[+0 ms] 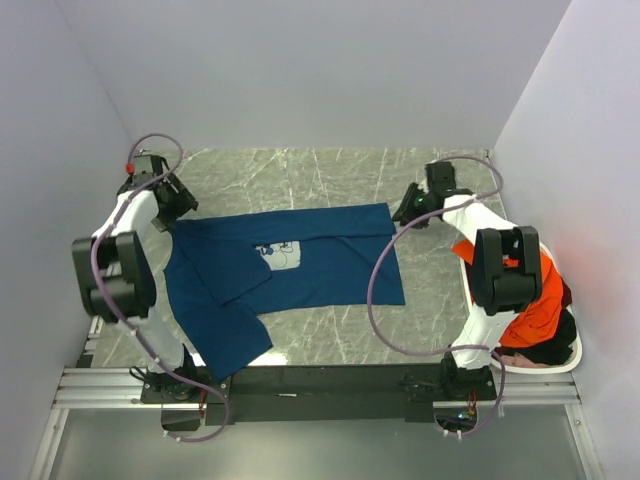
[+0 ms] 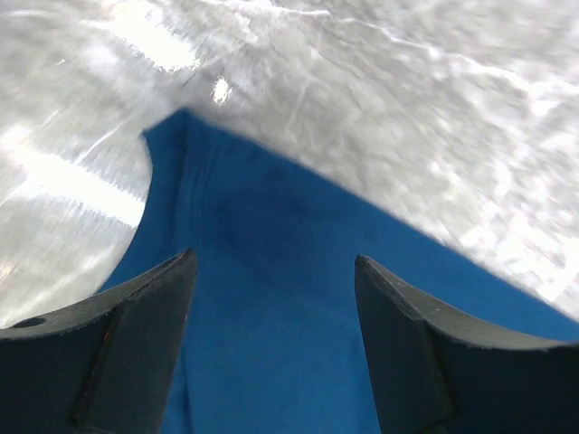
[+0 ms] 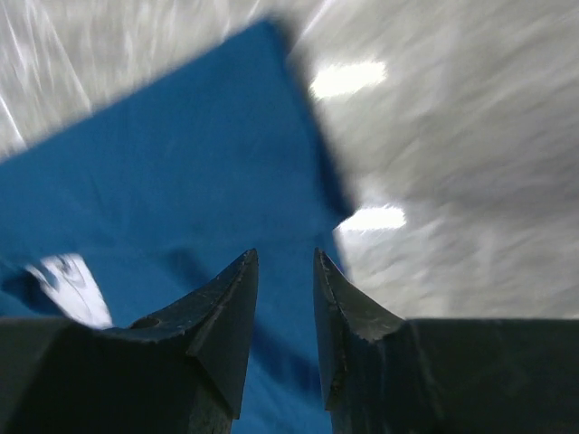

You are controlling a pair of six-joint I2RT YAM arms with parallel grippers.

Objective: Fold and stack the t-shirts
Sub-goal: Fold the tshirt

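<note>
**Inspector:** Top view first. Where is the cloth?

**Assistant:** A navy shirt (image 1: 300,265) of soft matte cloth lies spread on the table (image 1: 330,175), a grey marble-patterned surface with pale veins. Its right half is flat with a straight edge. Its left half is doubled into overlapping flaps, one reaching the near table edge. A pale square print (image 1: 285,255) shows near the middle. At the right, a white oval plastic basket (image 1: 572,358) holds a crumpled orange shirt (image 1: 537,297) on top of a dark shirt (image 1: 550,348).

**Inspector:** And the arms?

**Assistant:** The left gripper (image 1: 176,215) is at the navy shirt's far left corner. The right gripper (image 1: 404,214) is at its far right corner.

**Inspector:** Left wrist view.

**Assistant:** The two black, wedge-shaped fingers (image 2: 136,334) stand wide apart with nothing between them. Smooth blue cloth lies below, a seam running up to a pointed corner. Glossy marble lies beyond. The view is slightly blurred.

**Inspector:** Right wrist view.

**Assistant:** The view is heavily blurred. The dark pointed fingers (image 3: 222,316) are parted by a narrow gap, with blue cloth visible through it and nothing seen clamped. The shirt's straight edge and corner lie ahead, and the pale print is at lower left. Light glares off the table.
</note>
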